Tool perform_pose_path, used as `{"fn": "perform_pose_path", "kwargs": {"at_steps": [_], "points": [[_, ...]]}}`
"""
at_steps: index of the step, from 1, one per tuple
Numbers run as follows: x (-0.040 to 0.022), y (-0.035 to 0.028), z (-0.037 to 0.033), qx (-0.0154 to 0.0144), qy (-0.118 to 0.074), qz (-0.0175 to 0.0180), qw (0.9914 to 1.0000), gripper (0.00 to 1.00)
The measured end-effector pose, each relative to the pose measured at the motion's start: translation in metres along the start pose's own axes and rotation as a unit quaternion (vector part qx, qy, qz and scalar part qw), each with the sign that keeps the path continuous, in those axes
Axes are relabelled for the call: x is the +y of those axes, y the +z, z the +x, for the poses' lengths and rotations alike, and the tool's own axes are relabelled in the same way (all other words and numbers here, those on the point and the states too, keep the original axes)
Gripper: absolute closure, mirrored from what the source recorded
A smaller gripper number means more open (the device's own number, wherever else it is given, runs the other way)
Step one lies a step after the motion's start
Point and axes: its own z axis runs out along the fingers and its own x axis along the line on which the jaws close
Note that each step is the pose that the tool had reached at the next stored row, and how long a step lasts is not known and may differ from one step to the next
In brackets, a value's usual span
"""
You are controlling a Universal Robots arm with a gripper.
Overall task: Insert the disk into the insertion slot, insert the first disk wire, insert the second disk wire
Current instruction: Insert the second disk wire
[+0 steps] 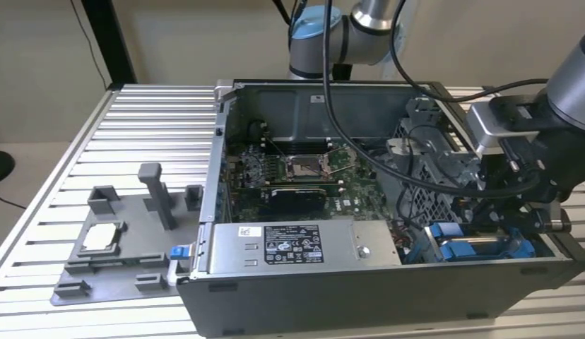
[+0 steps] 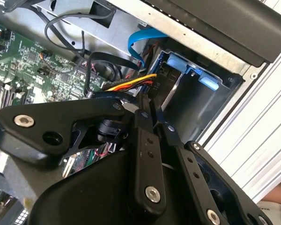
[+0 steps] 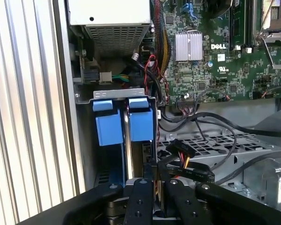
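The robot arm's gripper (image 1: 518,212) hangs low inside the open computer case (image 1: 368,296), at the corner on the exterior view's right where the grey drive cage serving as the insertion slot (image 1: 434,166) stands. In both wrist views the black fingers (image 3: 139,201) are drawn close together, nearly touching, pinched on a thin dark piece between them; what that piece is cannot be made out.

Just ahead of the fingertips in the first wrist view sits the disk (image 3: 126,140), standing on edge down in its bay, a silver strip showing between two bright blue bracket tabs (image 3: 108,127). In the second wrist view the same blue bracket (image 2: 196,70) lies just beyond the gripper (image 2: 152,115), set within grey metal walls.

Beside the gripper, toward the motherboard (image 3: 215,56), a black connector with yellow, orange and red leads (image 3: 180,152) lies loose across the perforated top of the cage (image 3: 215,145), near the fingers but apart from the disk. A blue ribbon cable (image 2: 140,44) curves above the bay in the second wrist view.

Well away from the gripper, outside the case, a grey fixture tray (image 1: 123,268) on the ribbed table (image 1: 132,127) holds a small silver chip (image 1: 99,236).
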Motion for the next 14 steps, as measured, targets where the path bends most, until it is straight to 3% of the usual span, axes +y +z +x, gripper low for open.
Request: {"fn": "perform_pose_path", "kwargs": {"at_steps": [14], "points": [[-0.0012,0.0008,0.0,-0.0004,-0.007,-0.0008,0.99998,1.0]]}}
